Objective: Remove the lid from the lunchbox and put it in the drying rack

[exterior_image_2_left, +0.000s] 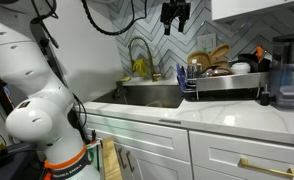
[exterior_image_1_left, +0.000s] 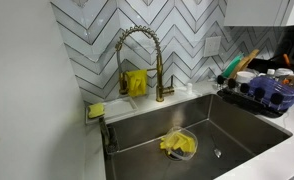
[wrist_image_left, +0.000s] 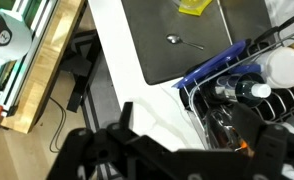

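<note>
Lid: clear plastic, looks seated on the lunchbox; the seam is too faint to be sure.
Handling: probably light, thin, a bit flexy and slick if wet. It won't shatter, but it may pop free all at once.
Where to grab: pinch the lip at a corner or rim edge. The flat top gives you nothing to hold.
Lunchbox: clear with something yellow inside, on the sink floor near the drain. It looks light, so it may ride up with the lid.
Lid vs fingers: well apart. In the wrist view the box sits at the very top edge, ahead of the fingers and not between them.
Gripper: hangs high over the counter beside the sink, fingers spread, holding nothing.
Spoon: loose on the sink floor near the box; keep off it.
Faucet: gold, arches over the back of the sink. Watch it on the way down.
Drying rack: on the counter just beside the sink, crowded with dishes. You'll need to find a gap.
</note>
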`<action>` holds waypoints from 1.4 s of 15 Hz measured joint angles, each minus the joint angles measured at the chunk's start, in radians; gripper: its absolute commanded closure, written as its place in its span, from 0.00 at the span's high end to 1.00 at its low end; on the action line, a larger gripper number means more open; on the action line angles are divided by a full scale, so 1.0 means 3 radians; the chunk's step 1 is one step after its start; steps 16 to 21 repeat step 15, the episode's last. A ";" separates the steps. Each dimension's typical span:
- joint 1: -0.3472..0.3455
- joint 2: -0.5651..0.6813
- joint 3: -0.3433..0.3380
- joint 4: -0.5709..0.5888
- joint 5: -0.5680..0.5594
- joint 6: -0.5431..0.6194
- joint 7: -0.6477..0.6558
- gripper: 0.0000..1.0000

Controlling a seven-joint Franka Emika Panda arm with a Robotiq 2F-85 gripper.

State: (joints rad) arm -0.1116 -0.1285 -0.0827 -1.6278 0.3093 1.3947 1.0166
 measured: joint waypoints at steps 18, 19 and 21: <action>0.0072 -0.0271 0.0095 0.0025 -0.0262 0.0035 -0.1632 1.00; 0.0072 -0.0271 0.0095 0.0025 -0.0262 0.0035 -0.1632 1.00; 0.0072 -0.0271 0.0095 0.0025 -0.0262 0.0035 -0.1632 1.00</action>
